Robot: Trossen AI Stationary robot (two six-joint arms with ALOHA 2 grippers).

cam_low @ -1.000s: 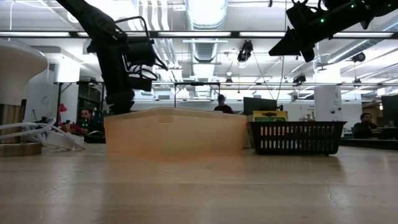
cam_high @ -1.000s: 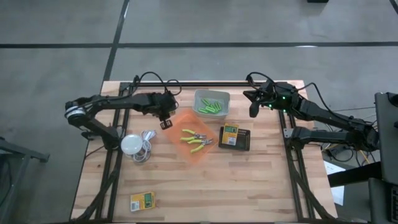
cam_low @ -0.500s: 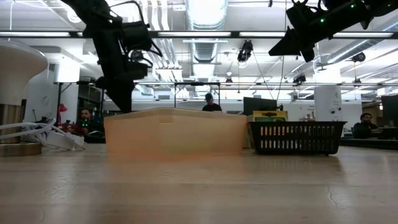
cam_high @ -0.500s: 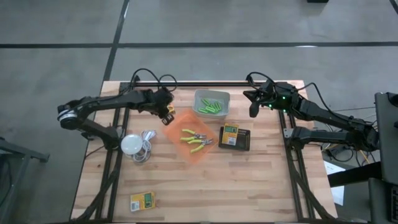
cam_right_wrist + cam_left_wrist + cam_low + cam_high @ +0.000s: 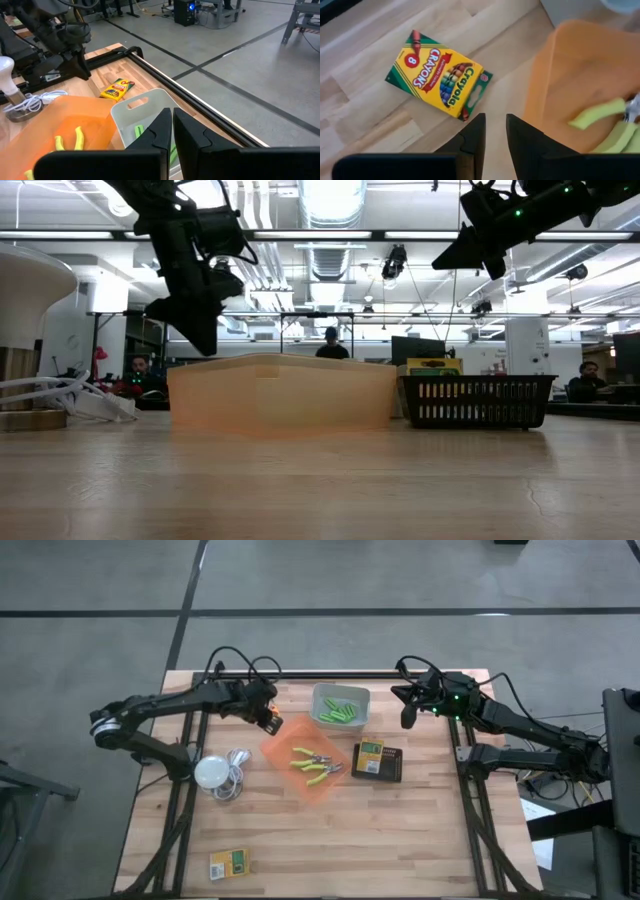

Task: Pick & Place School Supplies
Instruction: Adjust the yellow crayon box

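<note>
A yellow-and-green crayon box (image 5: 439,76) lies flat on the wood beside the orange bin (image 5: 570,80), also showing in the right wrist view (image 5: 117,89). My left gripper (image 5: 493,120) hovers above it (image 5: 268,718), fingers a narrow gap apart, touching nothing. In the orange bin (image 5: 305,762) lie two green-handled pliers (image 5: 315,762). The grey bin (image 5: 341,705) holds lime-green markers (image 5: 340,712). Another crayon box (image 5: 371,757) sits in the black basket (image 5: 390,764), and one more (image 5: 230,862) lies near the near edge. My right gripper (image 5: 408,718) waits raised at the far right, shut.
A white round thing with a coiled cable (image 5: 215,773) sits on the left side of the table. The three bins cluster around the middle. Bare wood spreads across the near half of the table (image 5: 400,840). People stand in the room beyond the table (image 5: 330,345).
My left gripper has risen from low beside the orange bin, drawn a little toward the table's far edge and tipped its fingers to a slant. My right arm has kept still.
</note>
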